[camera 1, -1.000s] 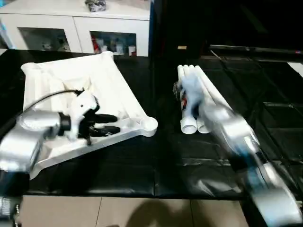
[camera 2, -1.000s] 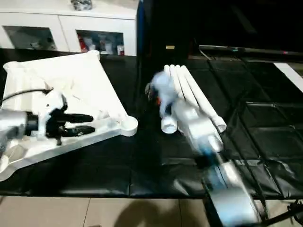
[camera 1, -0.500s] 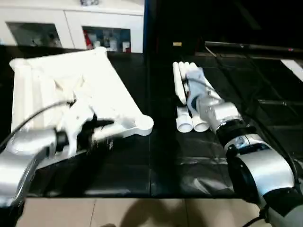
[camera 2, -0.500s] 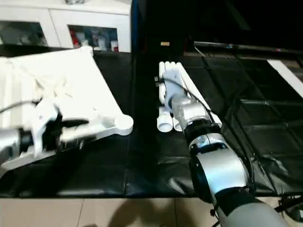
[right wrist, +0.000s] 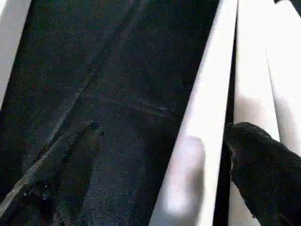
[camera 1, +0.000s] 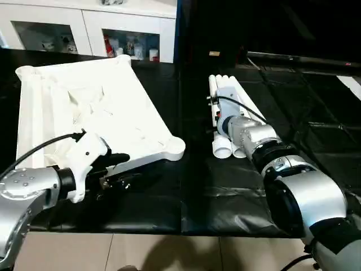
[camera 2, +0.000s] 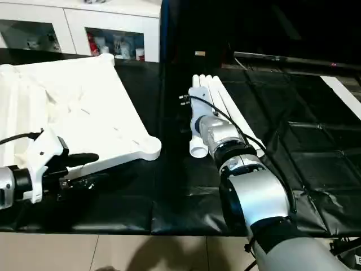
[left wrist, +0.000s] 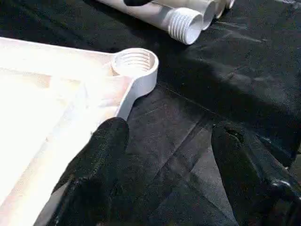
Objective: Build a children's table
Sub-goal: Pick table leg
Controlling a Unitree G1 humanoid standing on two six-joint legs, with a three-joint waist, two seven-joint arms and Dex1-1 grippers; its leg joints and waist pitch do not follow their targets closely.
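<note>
Overhead light glares off the white tabletop [camera 1: 84,107], washing out its ribs; the black cover [camera 1: 293,113] beside it stays dim, with soft sheen on its creases.

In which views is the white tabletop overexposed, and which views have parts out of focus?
Left wrist view: the tabletop glares to plain white, its ribs washed out, and the near finger is soft. Right wrist view: the legs and the dark finger are blurred. Left eye view: the tabletop is bright but its ribs still read.
</note>
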